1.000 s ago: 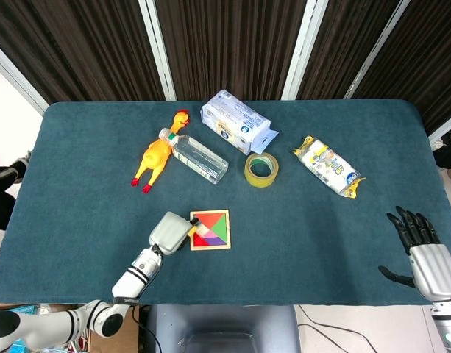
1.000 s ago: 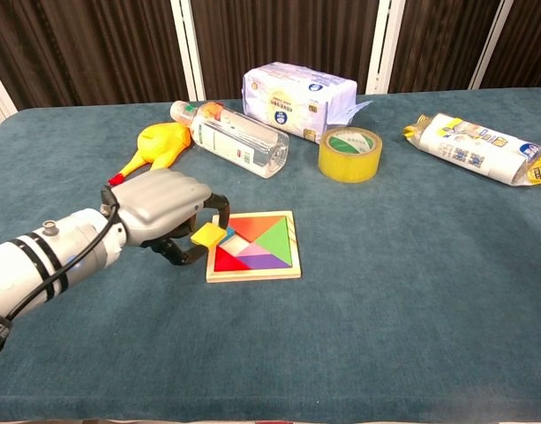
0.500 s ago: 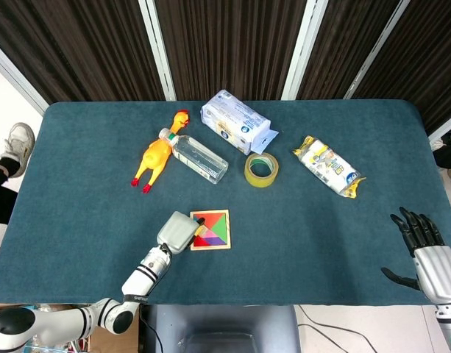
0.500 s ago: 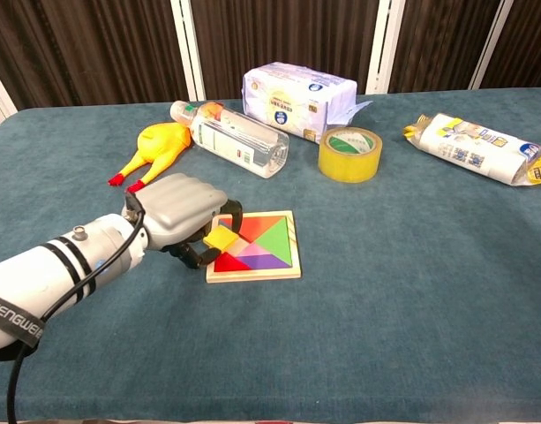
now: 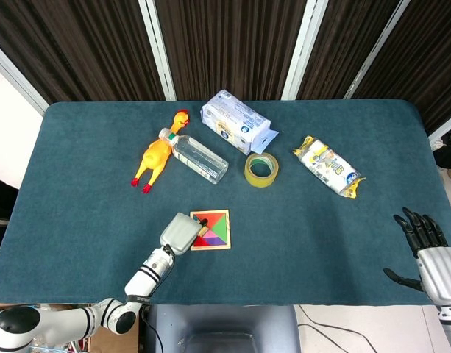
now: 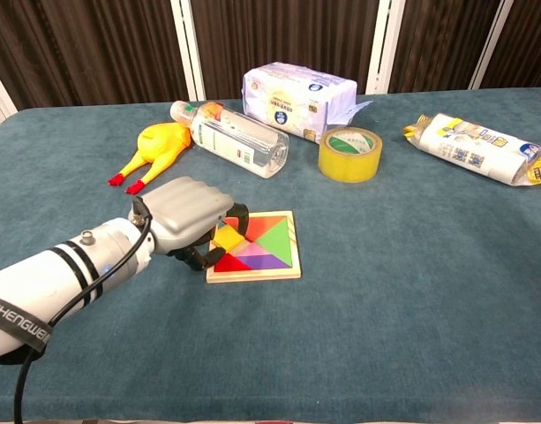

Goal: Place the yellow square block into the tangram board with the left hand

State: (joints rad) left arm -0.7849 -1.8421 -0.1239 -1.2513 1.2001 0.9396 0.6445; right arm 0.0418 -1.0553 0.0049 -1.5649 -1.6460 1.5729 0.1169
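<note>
Left hand (image 6: 189, 215) sits at the left edge of the tangram board (image 6: 268, 270), fingers curled over that edge, pinching the yellow square block (image 6: 228, 236) at the fingertips. Block is right over the board's left side, at or just above its slot; can't tell whether it's seated or tilted, fingers hide the near edge. In the head view the left hand (image 5: 180, 233) covers most of the block, only the board's (image 5: 220, 228) coloured pieces show.

Step in hand, as I read it: final seating. To do it well: keep the block flat and square to the gap, lower straight down, release only once it sits flush, then lift fingers up and away to the left so they don't drag neighbouring pieces or shove the light board.

Right hand (image 5: 428, 254) is far off at the table's (image 5: 335, 243) right front corner, fingers spread, holding nothing.

Beyond the board, well apart: rubber chicken (image 6: 157, 147), plastic bottle (image 6: 235, 139), tissue pack (image 6: 296, 100), tape roll (image 6: 349, 154), snack bag (image 6: 477, 147).
</note>
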